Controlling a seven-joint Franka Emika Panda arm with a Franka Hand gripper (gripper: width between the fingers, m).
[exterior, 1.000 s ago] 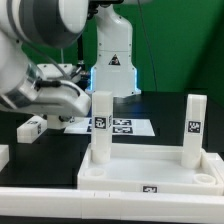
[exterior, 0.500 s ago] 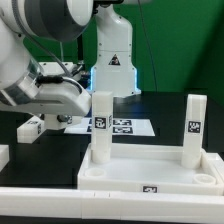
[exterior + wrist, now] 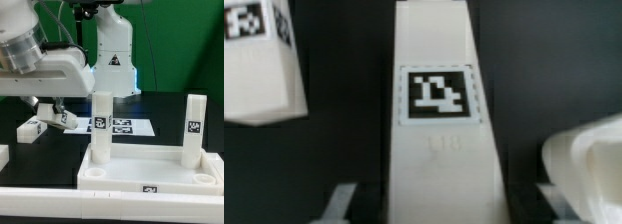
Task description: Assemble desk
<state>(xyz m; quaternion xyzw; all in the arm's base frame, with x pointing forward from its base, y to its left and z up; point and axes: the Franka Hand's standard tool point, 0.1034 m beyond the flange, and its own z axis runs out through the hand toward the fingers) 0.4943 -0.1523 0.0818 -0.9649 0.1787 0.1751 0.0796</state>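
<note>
Tabletop (image 3: 120, 184): white and rimmed, lying on the black desk (image 3: 40, 150) at the front of the exterior view. The two near corner sockets hold nothing.
Left standing leg (image 3: 101, 130): upright in the far socket on the exterior view's left, tag facing the camera.
Right standing leg (image 3: 194, 128): upright in the far socket on the exterior view's right, also tagged.
Third leg (image 3: 63, 118) (image 3: 441, 150): on the exterior view's left, well apart from the tabletop. It sits under the tool and runs lengthwise between its fingers, tag facing the wrist camera.
Fourth leg (image 3: 32, 127) (image 3: 260, 60): lying loose on the desk just beside the third leg.
Tool (image 3: 50, 108) (image 3: 441, 205): the fingers (image 3: 342, 203) stand on either side of the third leg. They press on it.
Marker board (image 3: 128, 127): flat on the desk behind the left standing leg, which hides part of it.
Robot base (image 3: 113, 60): white, at the back, before a green backdrop.
In the way: the fourth leg crowds the tool's side. The left standing leg lies between the tool and the tabletop's middle.
</note>
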